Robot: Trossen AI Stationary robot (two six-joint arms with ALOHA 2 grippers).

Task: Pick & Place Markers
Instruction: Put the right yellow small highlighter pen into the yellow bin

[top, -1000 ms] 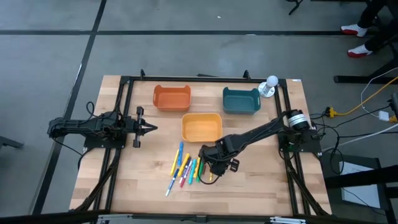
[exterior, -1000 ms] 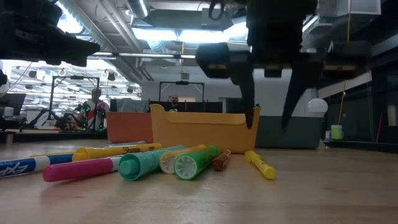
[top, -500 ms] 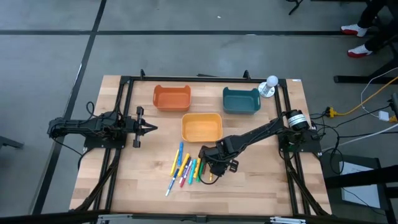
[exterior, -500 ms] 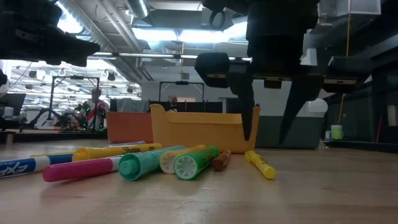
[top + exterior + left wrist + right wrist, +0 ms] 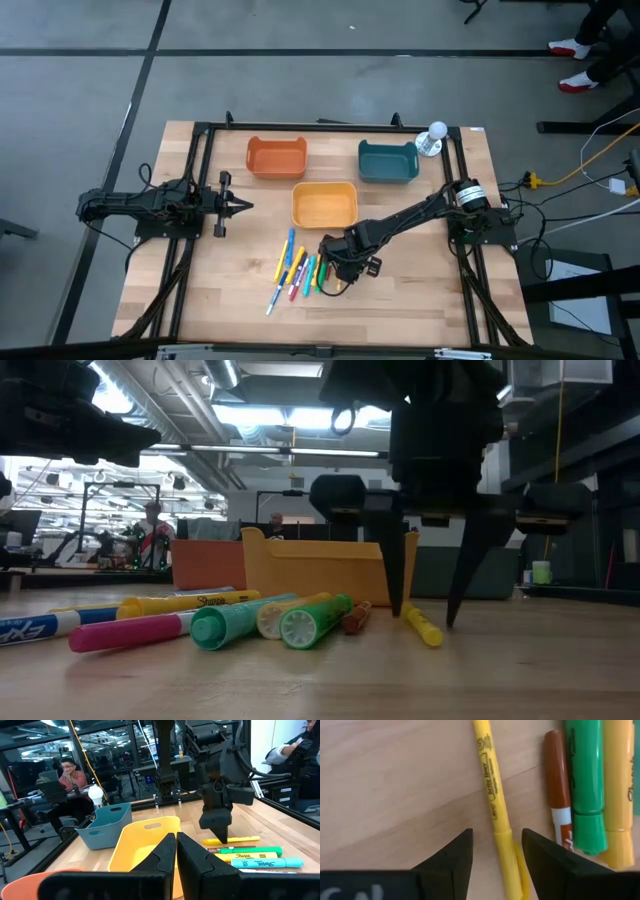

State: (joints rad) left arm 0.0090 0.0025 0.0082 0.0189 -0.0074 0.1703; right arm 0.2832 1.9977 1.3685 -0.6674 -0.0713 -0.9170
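Yellow marker point(image 5: 492, 800) lower centre, straddled by open, empty right tool point(image 5: 496, 851) touching tabletop point(image 5: 395, 780); next: close.

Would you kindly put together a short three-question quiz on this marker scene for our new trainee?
1. True or false: the right gripper has closed on the yellow marker.
2. Which bin lies nearest the markers: A the orange bin, B the yellow bin, C the teal bin?
3. How does the left gripper stand?

Key:
1. False: its fingers straddle the marker, open.
2. B.
3. Shut, empty, at the table's left side, away from the markers.
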